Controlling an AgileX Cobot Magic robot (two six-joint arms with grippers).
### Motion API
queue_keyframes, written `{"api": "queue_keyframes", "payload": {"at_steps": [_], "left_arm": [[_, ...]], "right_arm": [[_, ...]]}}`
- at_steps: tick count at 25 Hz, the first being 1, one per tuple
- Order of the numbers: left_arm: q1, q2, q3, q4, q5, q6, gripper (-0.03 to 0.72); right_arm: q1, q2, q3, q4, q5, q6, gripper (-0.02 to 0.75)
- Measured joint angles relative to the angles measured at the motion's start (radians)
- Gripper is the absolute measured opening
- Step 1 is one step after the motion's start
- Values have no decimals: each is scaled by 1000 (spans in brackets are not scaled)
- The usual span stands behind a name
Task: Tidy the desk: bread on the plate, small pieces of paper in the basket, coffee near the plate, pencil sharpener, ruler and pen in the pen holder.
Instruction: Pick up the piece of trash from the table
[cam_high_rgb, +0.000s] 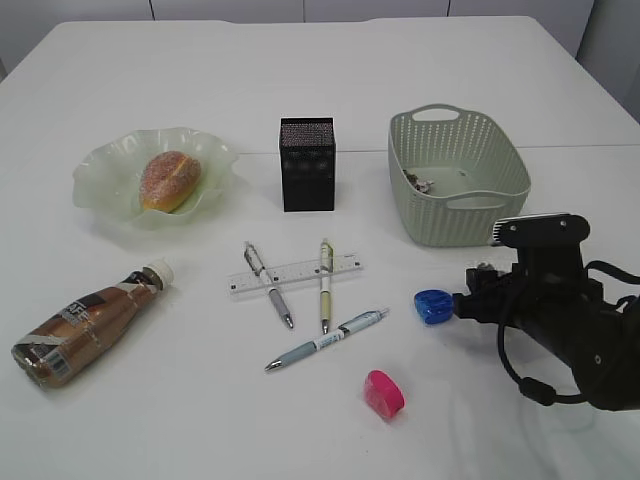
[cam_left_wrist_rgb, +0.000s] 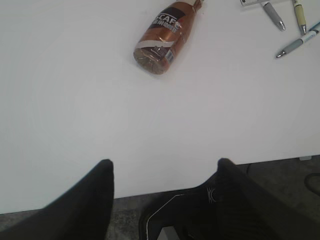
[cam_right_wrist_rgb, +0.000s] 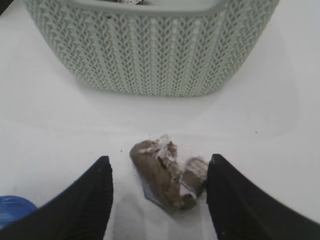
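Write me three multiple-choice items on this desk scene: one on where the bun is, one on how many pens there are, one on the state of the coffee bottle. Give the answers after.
1. Where is the bun?
A. In the basket
B. On the green plate
C. On the bare desk

2. How many pens lie near the ruler?
A. One
B. Five
C. Three

3. How is the coffee bottle placed?
A. Lying on its side
B. Standing upright
C. Inside the black pen holder

Answers:
1 B, the bun sits inside the ruffled dish.
2 C, two pens cross the ruler and a third lies just below them.
3 A, its white cap points sideways and its body rests along the desk.
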Motion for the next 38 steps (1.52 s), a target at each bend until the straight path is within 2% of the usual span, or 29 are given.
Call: {"api": "queue_keyframes", "payload": {"at_steps": [9,24,27,32,38], "left_arm": [[0,0,0,0,0,0,460],[0,0,0,-10,0,0,459],[0,0,0,-21,0,0,459],[0,0,0,-22,0,0,459],[0,0,0,-25,0,0,459]], "right_arm": [[0,0,0,51,-15,-8,468],[0,0,0,56,-34,-9,465],[0,0,0,56,-27,-9,411],[0,0,0,56,-17,-9,253],[0,0,-1,56,5,-9,136]]}}
